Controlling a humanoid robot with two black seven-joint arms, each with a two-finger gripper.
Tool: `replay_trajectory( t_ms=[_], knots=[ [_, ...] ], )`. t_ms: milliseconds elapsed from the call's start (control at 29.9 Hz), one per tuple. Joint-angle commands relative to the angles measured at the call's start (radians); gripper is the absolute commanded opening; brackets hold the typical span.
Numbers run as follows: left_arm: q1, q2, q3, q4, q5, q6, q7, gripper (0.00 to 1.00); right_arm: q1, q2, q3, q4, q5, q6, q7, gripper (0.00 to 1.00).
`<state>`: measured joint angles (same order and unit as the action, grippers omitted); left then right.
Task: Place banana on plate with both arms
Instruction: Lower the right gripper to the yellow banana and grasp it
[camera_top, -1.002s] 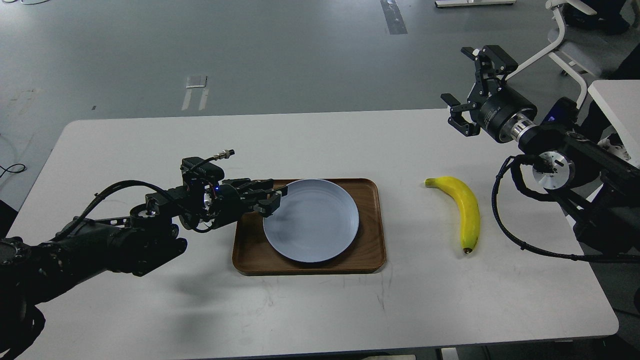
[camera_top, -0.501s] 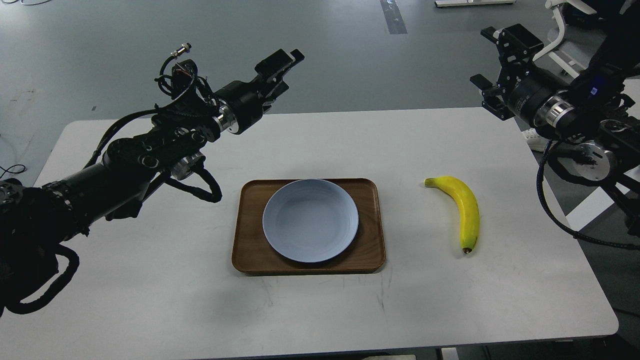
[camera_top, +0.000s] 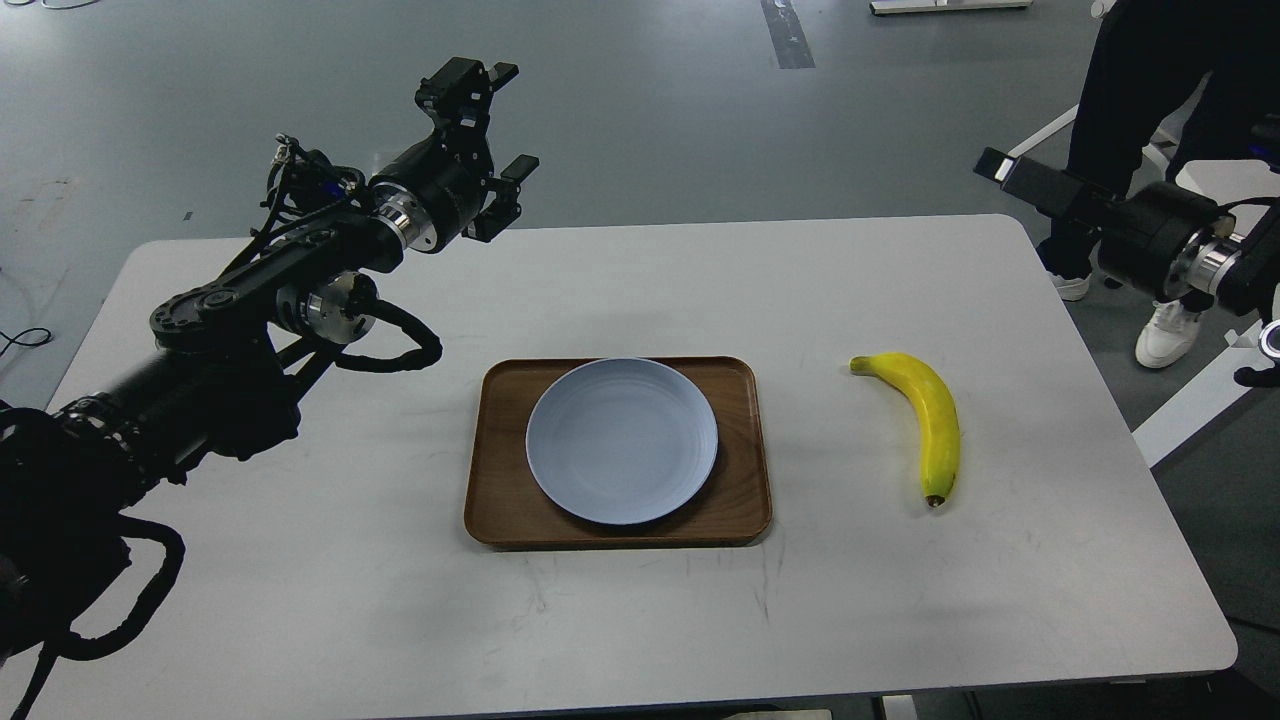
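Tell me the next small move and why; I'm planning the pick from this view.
Probably bring the right gripper down toward the banana. The banana lies untouched on the table, right of the plate, and both the right and the left gripper hang high, holding nothing.

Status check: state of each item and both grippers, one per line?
Curved yellow banana: lying flat on the white table, right of the tray, ungrasped.
Round pale blue-grey plate: empty, on the brown wooden tray.
Left gripper: open, raised over the table's far left edge, holding nothing.
Right gripper: raised beyond the table's right edge; open or shut unclear.
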<state>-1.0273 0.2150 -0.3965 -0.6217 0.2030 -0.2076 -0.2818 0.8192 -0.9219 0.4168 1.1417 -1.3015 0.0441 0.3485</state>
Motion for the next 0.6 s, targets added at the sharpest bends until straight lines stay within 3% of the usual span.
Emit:
replay_trajectory(
  t_ms=[0, 100, 267, 367, 401, 434, 501, 568],
  knots=[
    [0.001, 0.012, -0.001, -0.006, 0.001, -0.001, -0.005, 0.98, -0.002, -0.041, -0.117, 0.006, -0.218, -0.128, 0.036, 0.99],
    [0.001, 0.012, 0.002, -0.006, 0.003, -0.001, -0.007, 0.98, -0.003, -0.046, -0.248, 0.0, -0.278, -0.242, 0.049, 1.0],
    [0.003, 0.006, 0.004, -0.006, 0.003, 0.001, -0.017, 0.98, -0.011, -0.022, -0.365, -0.034, -0.277, -0.273, 0.04, 0.99],
    [0.001, -0.003, 0.008, -0.006, 0.009, 0.002, -0.031, 0.98, -0.055, 0.044, -0.386, -0.046, -0.274, -0.322, -0.038, 0.99],
    [0.001, -0.005, 0.01, -0.006, 0.01, 0.002, -0.033, 0.98, -0.067, 0.064, -0.386, -0.046, -0.274, -0.331, -0.096, 0.99],
    [0.001, -0.005, 0.01, -0.006, 0.01, 0.002, -0.033, 0.98, -0.068, 0.064, -0.386, -0.046, -0.274, -0.331, -0.097, 0.99],
    [0.0, -0.006, 0.011, -0.006, 0.013, 0.004, -0.034, 0.98, -0.077, 0.081, -0.386, -0.046, -0.269, -0.334, -0.16, 0.97],
    [-0.002, -0.006, 0.011, -0.006, 0.013, 0.004, -0.034, 0.98, -0.083, 0.098, -0.385, -0.046, -0.268, -0.334, -0.17, 0.98]
  ],
)
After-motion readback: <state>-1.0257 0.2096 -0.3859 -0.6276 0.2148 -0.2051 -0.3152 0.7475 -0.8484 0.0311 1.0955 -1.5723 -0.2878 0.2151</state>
